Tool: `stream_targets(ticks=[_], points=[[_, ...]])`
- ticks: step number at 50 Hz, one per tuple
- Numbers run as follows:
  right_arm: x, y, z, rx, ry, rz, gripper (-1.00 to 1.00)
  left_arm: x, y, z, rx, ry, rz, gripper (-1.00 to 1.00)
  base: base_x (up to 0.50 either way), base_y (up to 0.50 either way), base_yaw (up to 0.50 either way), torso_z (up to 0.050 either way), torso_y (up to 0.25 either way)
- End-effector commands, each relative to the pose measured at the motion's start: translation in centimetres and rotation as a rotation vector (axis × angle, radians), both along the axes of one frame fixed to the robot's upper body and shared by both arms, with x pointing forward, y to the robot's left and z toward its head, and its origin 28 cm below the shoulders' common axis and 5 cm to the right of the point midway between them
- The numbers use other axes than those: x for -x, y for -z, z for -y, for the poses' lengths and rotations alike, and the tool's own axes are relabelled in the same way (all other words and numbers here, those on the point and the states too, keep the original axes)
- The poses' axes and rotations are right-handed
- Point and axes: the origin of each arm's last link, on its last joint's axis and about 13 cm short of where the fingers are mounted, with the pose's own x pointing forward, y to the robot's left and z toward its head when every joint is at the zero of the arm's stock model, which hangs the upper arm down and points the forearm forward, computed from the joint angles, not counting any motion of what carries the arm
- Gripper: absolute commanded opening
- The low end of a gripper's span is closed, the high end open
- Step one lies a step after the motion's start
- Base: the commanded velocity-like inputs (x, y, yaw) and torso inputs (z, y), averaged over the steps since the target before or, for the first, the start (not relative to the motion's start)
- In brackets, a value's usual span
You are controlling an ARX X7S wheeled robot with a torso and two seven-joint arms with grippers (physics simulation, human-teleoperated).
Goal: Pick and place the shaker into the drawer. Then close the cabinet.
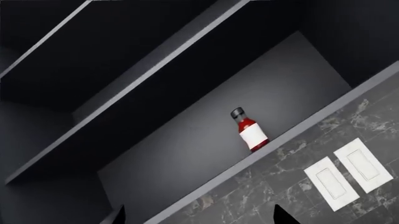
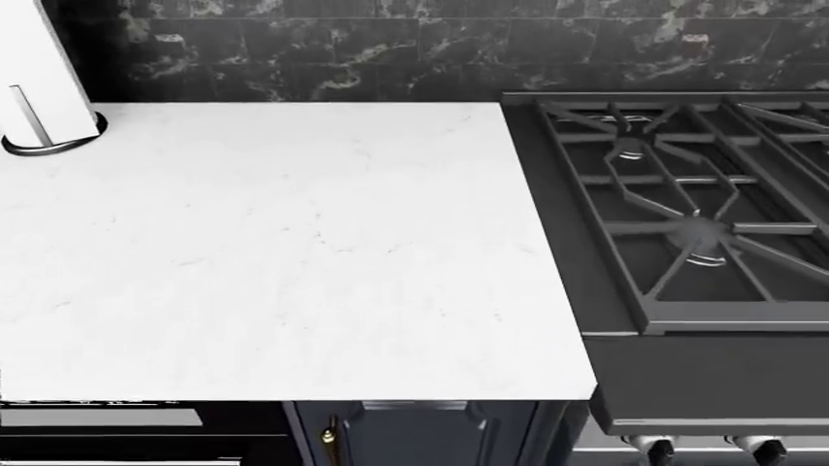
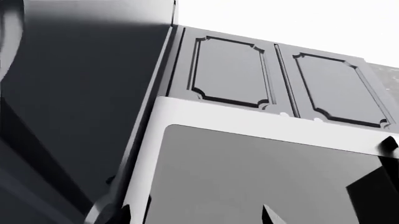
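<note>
The shaker shows in only one of the three views, the left wrist view, well ahead of the left jaws.

In the left wrist view only two dark fingertips (image 1: 281,215) of the left gripper (image 1: 199,217) poke into the frame, set well apart, so the jaws stand wide with nothing between them. Well ahead of them the shaker, a red bottle (image 1: 251,130) with a black cap and white label, stands on a dark shelf (image 1: 206,154); nearer the tips, two white wall switches (image 1: 348,173) sit on dark marble tile.

The right gripper (image 3: 193,217) likewise shows just dark tips, apart and holding nothing, pointed at panelled cabinet doors (image 3: 227,72).

The head view shows a white countertop (image 2: 285,252), a gas stove (image 2: 686,204), and below the counter edge a sliver of the drawer (image 2: 116,432) beside a narrow door with a brass knob (image 2: 329,439). No gripper appears there.
</note>
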Motion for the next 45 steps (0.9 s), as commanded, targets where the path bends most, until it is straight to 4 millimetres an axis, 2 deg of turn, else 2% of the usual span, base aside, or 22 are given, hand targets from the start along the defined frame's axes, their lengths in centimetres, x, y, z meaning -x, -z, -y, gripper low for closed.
stream_targets(ticks=[1, 13, 25, 29, 34, 38, 41, 43, 45], points=[[0.0, 0.3, -0.1, 0.009, 0.006, 0.000, 1.00, -0.3, 0.3, 0.1, -0.001, 0.016, -0.006, 1.00, 0.50, 0.00, 0.00, 0.000, 0.000], [0.1, 0.0, -0.4, 0.017, -0.006, 0.005, 1.00, -0.3, 0.5, 0.0, 0.004, 0.020, -0.006, 1.00, 0.50, 0.00, 0.00, 0.000, 0.001], [0.3, 0.0, -0.6, 0.029, -0.005, 0.015, 1.00, 0.0, 0.8, -0.1, 0.011, 0.018, -0.006, 1.00, 0.00, 0.00, 0.00, 0.000, 0.001], [1.6, -1.9, -1.2, 0.035, -0.016, 0.096, 1.00, 0.0, 0.8, -0.1, 0.013, 0.018, -0.004, 1.00, 0.00, 0.00, 0.00, 0.000, 0.000], [4.2, -5.1, -3.0, 0.083, -0.079, 0.227, 1.00, -0.3, 1.0, 0.0, 0.019, 0.027, -0.003, 1.00, 0.00, 0.00, 0.00, 0.000, 0.000], [5.2, -7.1, -4.5, 0.117, -0.134, 0.282, 1.00, -0.3, 1.1, -0.1, 0.023, 0.035, 0.000, 1.00, 0.00, 0.00, 0.00, 0.000, 0.000], [4.3, -8.0, -5.8, 0.159, -0.180, 0.265, 1.00, -0.4, 1.3, -0.1, 0.030, 0.043, 0.000, 1.00, 0.00, 0.00, 0.00, 0.000, 0.000], [2.8, -8.7, -6.6, 0.178, -0.217, 0.226, 1.00, -0.4, 1.5, -0.1, 0.034, 0.047, -0.001, 1.00, 0.00, 0.00, 0.00, 0.000, 0.005], [0.5, -9.7, -7.5, 0.206, -0.270, 0.164, 1.00, -0.2, 1.6, -0.1, 0.038, 0.050, -0.001, 1.00, 0.00, 0.00, 0.00, 0.000, 0.000]])
